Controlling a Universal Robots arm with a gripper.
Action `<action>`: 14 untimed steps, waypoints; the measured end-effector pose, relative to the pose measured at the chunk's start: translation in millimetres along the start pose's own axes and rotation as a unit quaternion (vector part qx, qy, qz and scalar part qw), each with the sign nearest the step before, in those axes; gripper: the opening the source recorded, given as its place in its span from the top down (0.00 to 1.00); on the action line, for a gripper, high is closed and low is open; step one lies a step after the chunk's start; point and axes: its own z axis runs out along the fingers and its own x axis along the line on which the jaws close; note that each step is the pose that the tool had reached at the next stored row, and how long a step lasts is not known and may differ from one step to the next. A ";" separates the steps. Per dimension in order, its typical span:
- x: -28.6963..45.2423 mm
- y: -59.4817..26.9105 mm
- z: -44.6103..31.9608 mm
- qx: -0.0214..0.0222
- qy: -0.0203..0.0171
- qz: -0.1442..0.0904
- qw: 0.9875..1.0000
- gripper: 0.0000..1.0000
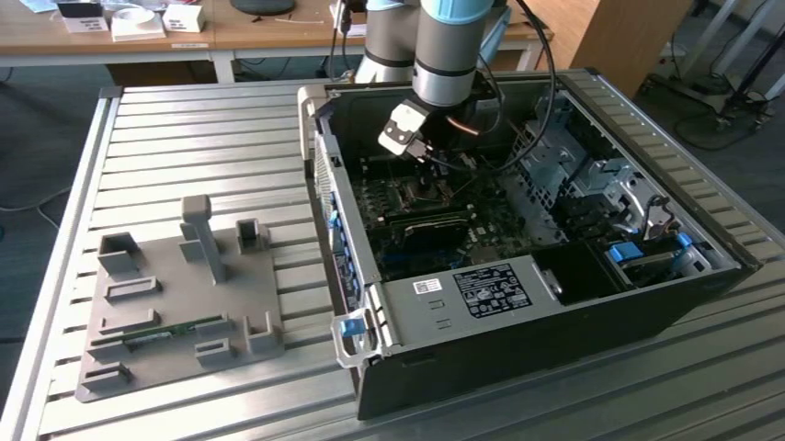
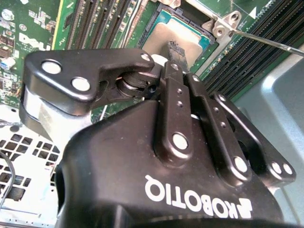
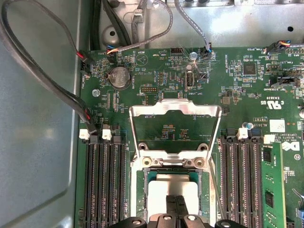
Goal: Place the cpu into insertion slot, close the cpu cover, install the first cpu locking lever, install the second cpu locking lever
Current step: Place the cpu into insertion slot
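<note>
The cpu (image 3: 166, 186) lies flat in the insertion slot on the green motherboard (image 3: 156, 80), its grey metal top showing in both wrist views (image 2: 164, 35). The cpu cover (image 3: 175, 110) stands swung open on the far side of its hinge, a silvery frame with an open centre. My gripper (image 3: 176, 203) is shut, its two fingertips pressed together and resting at the cpu's near edge (image 2: 175, 47), with nothing held between them. A thin locking lever (image 3: 217, 192) runs beside the socket (image 2: 266, 40). In the exterior view the gripper (image 1: 426, 156) reaches down inside the computer case.
The open black computer case (image 1: 516, 303) walls in the board. Black memory slots (image 3: 107, 185) flank the socket on both sides, and cables (image 3: 57, 85) run along the case wall. A grey fixture plate (image 1: 172, 312) lies at the exterior view's left on the ribbed metal table.
</note>
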 end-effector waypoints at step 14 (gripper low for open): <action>-0.1 -0.3 4.2 0.000 0.000 0.000 1.000 0.89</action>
